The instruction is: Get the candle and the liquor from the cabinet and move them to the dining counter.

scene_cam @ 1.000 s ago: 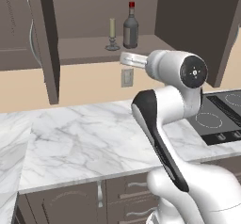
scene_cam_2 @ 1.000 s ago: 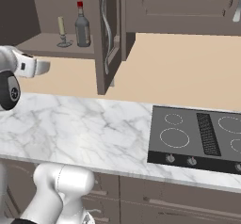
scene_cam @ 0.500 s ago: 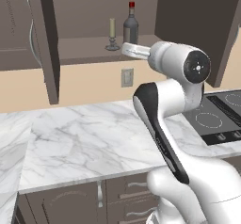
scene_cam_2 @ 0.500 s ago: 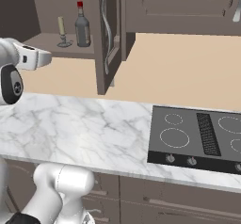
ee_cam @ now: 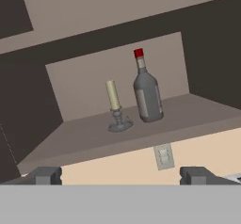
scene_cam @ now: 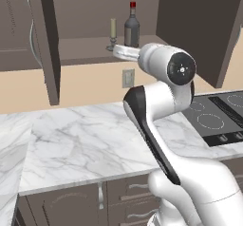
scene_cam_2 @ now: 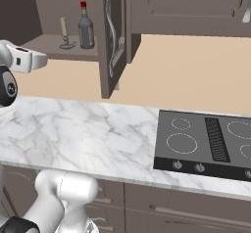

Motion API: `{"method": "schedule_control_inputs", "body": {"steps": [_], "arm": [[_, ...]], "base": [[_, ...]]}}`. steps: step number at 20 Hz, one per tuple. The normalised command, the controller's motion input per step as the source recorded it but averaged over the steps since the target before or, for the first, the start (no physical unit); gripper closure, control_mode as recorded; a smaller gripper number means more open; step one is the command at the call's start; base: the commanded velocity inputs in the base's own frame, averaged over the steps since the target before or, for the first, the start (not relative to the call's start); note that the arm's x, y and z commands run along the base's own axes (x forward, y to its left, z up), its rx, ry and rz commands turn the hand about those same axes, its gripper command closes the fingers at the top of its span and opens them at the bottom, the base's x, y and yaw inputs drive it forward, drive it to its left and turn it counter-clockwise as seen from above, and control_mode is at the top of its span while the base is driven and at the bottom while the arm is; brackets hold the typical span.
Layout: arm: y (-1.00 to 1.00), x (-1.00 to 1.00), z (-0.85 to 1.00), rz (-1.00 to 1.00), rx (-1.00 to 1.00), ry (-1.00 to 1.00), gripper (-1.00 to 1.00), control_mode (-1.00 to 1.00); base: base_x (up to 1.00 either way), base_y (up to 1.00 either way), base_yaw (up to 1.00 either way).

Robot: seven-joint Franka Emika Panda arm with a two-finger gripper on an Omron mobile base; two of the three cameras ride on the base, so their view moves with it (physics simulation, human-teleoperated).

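Since the earlier frame the arm has been raised toward the open cabinet [scene_cam: 47, 40]. The gripper [ee_cam: 120, 175] is held wide open and empty at the bottom of the hand view, apparently so it can be closed around a target. At frame centre the candle [ee_cam: 114, 106] and the liquor [ee_cam: 147, 92] are seen upright, just beside each other on the shelf, above a wall outlet [ee_cam: 164, 156].

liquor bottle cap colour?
Red, on the liquor bottle's narrow neck; clearest in the hand view.

Arm [scene_cam: 156, 125] raised — fingers [ee_cam: 44, 175] wide apart
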Motion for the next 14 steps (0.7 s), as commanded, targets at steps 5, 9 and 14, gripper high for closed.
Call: {"method": "schedule_control_inputs", "body": {"steps": [5,9,14], "arm": [[0.0,0.04,-0.06,0.0,0.0,-0.02,-1.0,-1.0],[0.0,0.03,-0.02,0.0,0.0,-0.04,-1.0,-1.0],[-0.02,0.0,0.0,-0.01,0.0,-0.03,-1.0,-1.0]], "base": [[0.0,0.0,0.0],[0.0,0.0,0.0],[0.0,0.0,0.0]]}}
